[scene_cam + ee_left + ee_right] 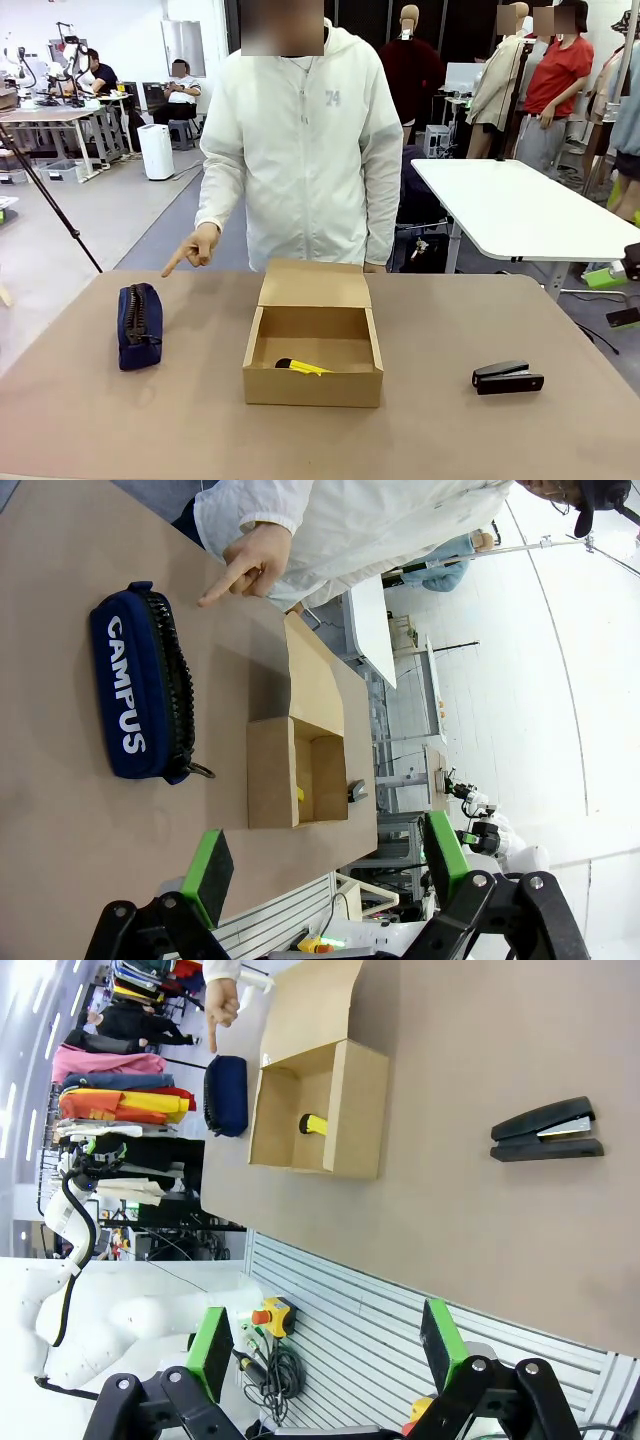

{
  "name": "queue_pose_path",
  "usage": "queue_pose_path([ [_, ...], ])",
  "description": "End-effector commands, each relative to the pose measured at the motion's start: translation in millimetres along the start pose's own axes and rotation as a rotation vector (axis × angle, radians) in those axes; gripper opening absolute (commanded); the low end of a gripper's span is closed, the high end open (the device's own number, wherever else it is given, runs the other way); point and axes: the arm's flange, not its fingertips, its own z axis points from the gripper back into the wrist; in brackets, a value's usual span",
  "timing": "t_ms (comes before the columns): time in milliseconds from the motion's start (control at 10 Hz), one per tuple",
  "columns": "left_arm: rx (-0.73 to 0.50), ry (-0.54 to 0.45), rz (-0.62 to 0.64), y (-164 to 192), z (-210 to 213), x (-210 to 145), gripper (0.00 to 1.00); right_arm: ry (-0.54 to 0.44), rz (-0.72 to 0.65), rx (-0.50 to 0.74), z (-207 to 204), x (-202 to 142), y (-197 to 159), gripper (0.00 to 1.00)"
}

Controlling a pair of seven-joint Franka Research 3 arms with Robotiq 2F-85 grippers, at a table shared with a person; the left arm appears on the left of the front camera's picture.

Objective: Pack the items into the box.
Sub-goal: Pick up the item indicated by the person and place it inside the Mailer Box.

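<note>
The open brown box point(313, 385) stands mid-table with its flap lid raised at the back; the yellow-and-black pen-like tool point(300, 367) lies inside it. A navy pencil pouch point(139, 326) printed CAMPUS rests left of the box, and the person's hand point(194, 249) points a finger down at it. The black stapler point(508, 377) lies right of the box. In the left wrist view my left gripper point(330, 875) hangs open with the pouch point(143, 687) and box point(272, 770) ahead. In the right wrist view my right gripper point(328, 1345) is open, off the table's near edge, with the stapler point(546, 1131) and box point(345, 1110) ahead.
The brown table point(520, 310) is bare between the things. The person in a white jacket point(310, 150) stands right behind the box at the far edge. A white table point(520, 205) sits beyond at the right.
</note>
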Motion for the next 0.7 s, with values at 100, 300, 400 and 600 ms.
queue_pose_path([
  [100,-0.006,0.006,-0.017,-1,1,0,1.00,0.002,0.019,-0.004,1,-2,-2,1.00],
  [300,0.112,0.067,-0.094,-27,-20,3,1.00,0.002,0.019,-0.004,1,-2,-2,1.00],
  [400,0.276,0.138,-0.169,-47,-58,15,1.00,0.002,0.019,-0.004,1,-2,-2,1.00],
  [600,0.568,0.363,-0.360,-77,-130,29,1.00,0.002,0.019,-0.004,1,-2,-2,1.00],
])
